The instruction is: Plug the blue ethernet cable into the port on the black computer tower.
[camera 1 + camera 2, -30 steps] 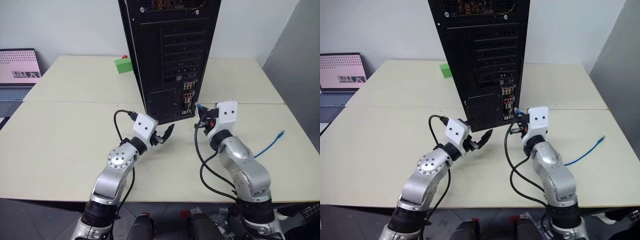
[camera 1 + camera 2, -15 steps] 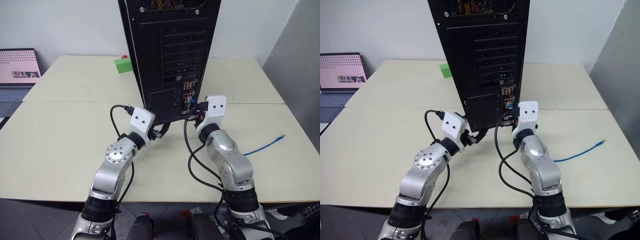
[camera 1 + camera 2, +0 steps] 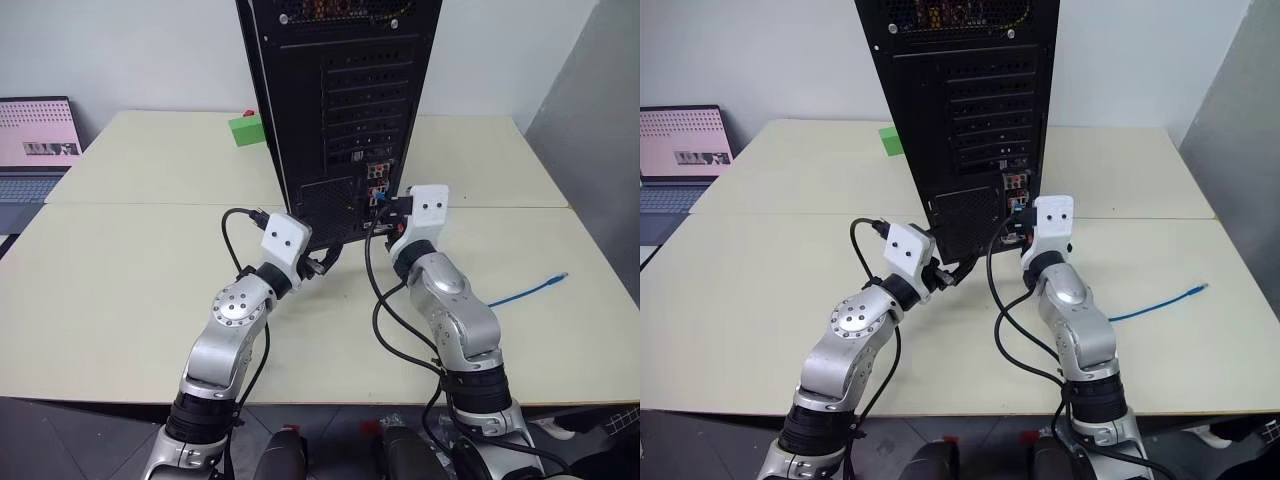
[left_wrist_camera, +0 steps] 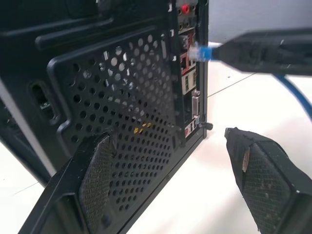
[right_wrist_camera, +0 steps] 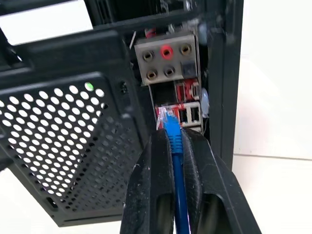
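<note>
Blue ethernet cable (image 5: 173, 134) sits pinched between the right gripper (image 5: 174, 146) fingers, its clear plug just short of the port (image 5: 167, 113) low on the black computer tower (image 3: 340, 110) at frame centre; whether it touches cannot be told. Its loose end trails to the surface (image 3: 130, 280) at right. The left gripper (image 4: 170, 170) stands spread beside the vent grille (image 4: 131, 126). Open surface lies either side; the tower's top is cut off.

The plug tip of the blue ethernet cable (image 5: 168, 122) blocked sight of the port behind it. The black computer tower (image 3: 340, 110) ran past the frame's top. The cable passed behind the right arm.
</note>
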Robot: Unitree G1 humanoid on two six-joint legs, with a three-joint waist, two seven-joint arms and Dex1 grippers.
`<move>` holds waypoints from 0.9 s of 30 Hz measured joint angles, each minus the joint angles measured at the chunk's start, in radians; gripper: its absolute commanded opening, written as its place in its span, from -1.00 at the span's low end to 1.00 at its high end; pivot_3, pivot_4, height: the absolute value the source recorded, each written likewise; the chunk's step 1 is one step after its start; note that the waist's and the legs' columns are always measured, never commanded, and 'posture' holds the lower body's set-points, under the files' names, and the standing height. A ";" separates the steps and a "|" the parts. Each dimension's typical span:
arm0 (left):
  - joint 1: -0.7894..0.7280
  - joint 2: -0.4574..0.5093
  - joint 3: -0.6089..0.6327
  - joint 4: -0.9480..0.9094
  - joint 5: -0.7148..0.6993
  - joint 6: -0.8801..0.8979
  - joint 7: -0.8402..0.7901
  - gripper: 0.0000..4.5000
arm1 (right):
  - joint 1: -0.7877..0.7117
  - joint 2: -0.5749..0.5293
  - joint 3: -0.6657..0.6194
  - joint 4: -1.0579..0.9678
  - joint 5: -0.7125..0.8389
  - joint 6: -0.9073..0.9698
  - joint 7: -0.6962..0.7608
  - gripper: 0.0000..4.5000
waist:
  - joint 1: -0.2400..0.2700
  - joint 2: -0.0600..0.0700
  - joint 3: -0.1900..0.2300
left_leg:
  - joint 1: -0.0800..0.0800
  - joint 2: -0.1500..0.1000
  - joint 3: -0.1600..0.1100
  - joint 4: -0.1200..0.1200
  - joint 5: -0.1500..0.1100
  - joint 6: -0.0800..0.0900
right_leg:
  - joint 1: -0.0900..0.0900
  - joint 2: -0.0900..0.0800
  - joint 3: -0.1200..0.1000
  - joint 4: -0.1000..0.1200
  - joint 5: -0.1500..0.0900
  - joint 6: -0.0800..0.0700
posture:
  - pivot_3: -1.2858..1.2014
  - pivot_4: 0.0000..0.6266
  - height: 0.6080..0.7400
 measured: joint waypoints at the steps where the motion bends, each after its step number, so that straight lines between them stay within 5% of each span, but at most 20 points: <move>1: 0.000 -0.002 0.000 0.000 0.000 0.000 -0.002 0.66 | -0.002 0.000 0.000 0.002 0.000 0.000 0.000 -1.00 | 0.000 0.000 0.000 | 0.000 0.000 0.000 0.000 0.000 0.000 | 0.000 0.000 0.000 0.000 0.000 0.000 | 0.03 -0.52 1.00; 27: 0.000 -0.004 0.000 0.000 0.002 -0.001 -0.005 0.66 | -0.030 0.001 -0.017 0.074 -0.022 -0.034 0.019 -1.00 | 0.000 0.000 0.000 | 0.000 0.000 0.000 0.000 0.000 0.000 | 0.000 0.000 0.000 0.000 0.000 0.000 | 0.03 -0.52 1.00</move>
